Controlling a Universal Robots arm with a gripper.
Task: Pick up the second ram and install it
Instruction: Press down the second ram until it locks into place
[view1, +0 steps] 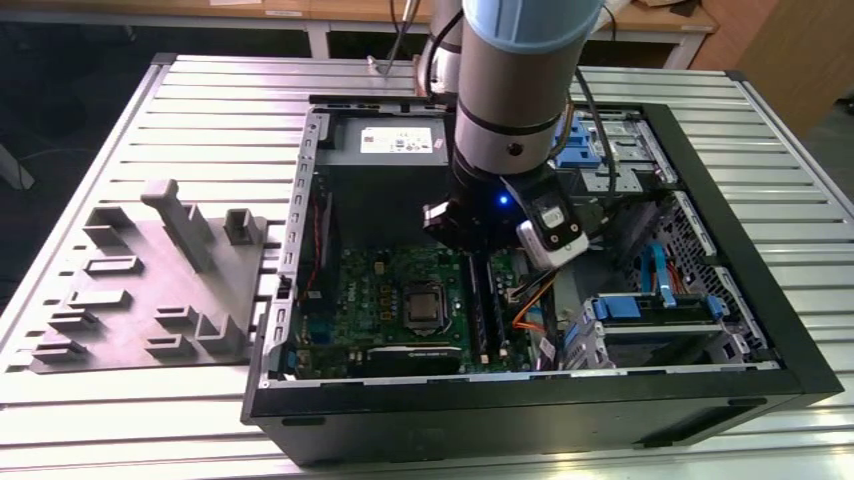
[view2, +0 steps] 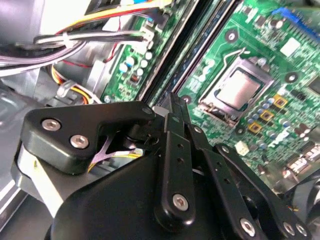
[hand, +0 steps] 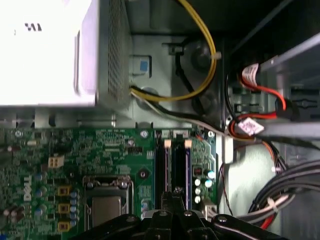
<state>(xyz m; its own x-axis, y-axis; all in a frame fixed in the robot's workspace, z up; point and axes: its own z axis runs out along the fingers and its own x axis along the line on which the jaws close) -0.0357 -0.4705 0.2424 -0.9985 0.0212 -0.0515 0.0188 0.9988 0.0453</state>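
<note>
My gripper (view1: 489, 262) hangs inside the open computer case, over the green motherboard (view1: 400, 275). Its black fingers (view2: 172, 107) are shut, and nothing shows between them. In the first wrist view the gripper (hand: 175, 192) sits right above the two long black memory slots (hand: 172, 165), over the one nearer the CPU socket. The other slot (hand: 181, 167) has a dark strip with a bluish edge along it. I cannot tell whether this strip is the second ram. The silver CPU socket (view2: 239, 90) lies beside the slots.
The case (view1: 534, 400) stands on a ribbed metal table (view1: 214, 120). A grey holder block (view1: 154, 285) lies at the exterior view's left. Cable bundles (hand: 260, 125), a power supply (hand: 50, 50) and blue-tabbed drive bays (view1: 654, 305) crowd the slots' surroundings.
</note>
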